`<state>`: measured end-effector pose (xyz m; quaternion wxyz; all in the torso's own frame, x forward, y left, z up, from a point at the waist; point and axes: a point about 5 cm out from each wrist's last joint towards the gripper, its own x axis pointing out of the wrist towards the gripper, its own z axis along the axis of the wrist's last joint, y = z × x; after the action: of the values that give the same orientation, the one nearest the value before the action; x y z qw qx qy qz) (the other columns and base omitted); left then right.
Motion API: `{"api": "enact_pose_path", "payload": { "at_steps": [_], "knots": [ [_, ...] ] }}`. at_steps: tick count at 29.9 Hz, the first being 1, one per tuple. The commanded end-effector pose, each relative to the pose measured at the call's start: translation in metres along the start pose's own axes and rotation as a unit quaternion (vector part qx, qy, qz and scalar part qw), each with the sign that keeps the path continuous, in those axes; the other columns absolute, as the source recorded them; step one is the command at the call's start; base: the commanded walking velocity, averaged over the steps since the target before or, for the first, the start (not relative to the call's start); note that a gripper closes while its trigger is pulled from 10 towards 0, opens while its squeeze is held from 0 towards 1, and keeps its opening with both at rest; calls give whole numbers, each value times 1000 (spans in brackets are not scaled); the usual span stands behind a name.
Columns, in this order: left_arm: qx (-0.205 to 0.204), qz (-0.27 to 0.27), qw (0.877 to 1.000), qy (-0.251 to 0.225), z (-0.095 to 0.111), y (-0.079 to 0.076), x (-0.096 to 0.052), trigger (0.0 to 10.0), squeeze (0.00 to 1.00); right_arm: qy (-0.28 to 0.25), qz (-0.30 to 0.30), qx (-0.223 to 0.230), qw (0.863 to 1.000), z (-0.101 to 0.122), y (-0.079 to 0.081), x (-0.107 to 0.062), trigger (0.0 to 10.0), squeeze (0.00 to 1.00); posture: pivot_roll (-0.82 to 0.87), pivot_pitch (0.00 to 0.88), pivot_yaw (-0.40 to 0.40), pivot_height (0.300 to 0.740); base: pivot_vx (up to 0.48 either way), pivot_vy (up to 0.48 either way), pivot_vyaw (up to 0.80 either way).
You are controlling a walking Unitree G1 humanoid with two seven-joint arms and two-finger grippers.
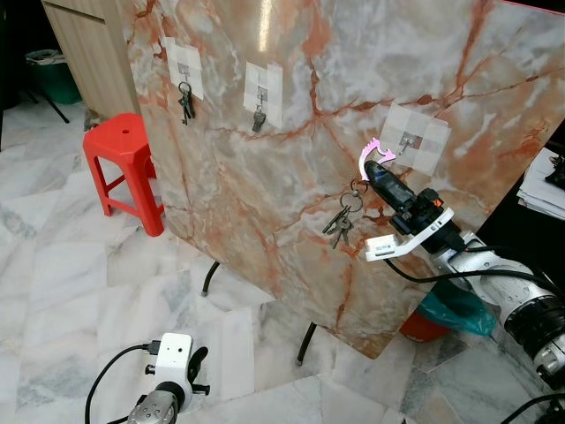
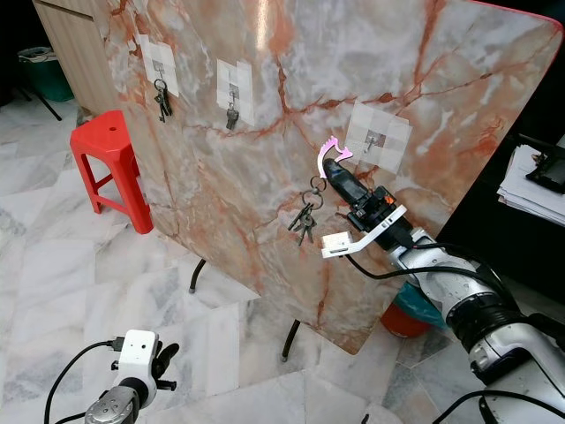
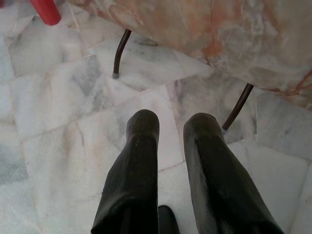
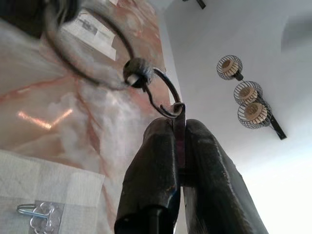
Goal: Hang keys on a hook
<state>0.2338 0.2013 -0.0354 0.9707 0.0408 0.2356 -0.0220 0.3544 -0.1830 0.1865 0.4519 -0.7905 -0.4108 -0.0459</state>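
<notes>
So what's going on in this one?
The right gripper is shut on a key ring, with keys dangling below it against a tilted marble slab. It sits just below and left of the one free hook. Two other hooks already carry keys. The left gripper hangs idle over the floor.

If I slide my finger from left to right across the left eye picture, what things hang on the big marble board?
Dark bunch of keys on the left hook → single grey key on the middle hook → metal key bunch on rings held by the right gripper → bare silver hook on its white patch.
</notes>
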Motion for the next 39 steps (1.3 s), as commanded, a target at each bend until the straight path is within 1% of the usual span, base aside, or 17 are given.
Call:
{"api": "enact_pose_path", "payload": {
  "at_steps": [1,9,19,28,39],
  "knots": [
    [1,7,1000,-1,-1,3,-1,10000,0,4,-14,-9,1000,-5,-4,5,10000,0,51,54,-66,740,0,0,0],
    [1,7,1000,-3,1,4,0,10000,0,7,-23,-7,1000,-4,-5,8,10000,0,54,47,-64,740,0,0,0],
    [3,7,1000,-4,2,5,0,10000,0,15,-28,-19,999,-8,-5,7,10000,0,52,39,-60,740,261,0,0],
    [5,8,1000,-7,3,6,0,10000,0,22,-33,-15,999,-6,-6,9,10000,0,56,44,-61,740,286,0,0],
    [5,7,1000,-7,2,5,-1,10000,0,47,-49,-24,997,-12,-10,10,10000,0,55,50,-61,740,281,0,0]
  ]
}}
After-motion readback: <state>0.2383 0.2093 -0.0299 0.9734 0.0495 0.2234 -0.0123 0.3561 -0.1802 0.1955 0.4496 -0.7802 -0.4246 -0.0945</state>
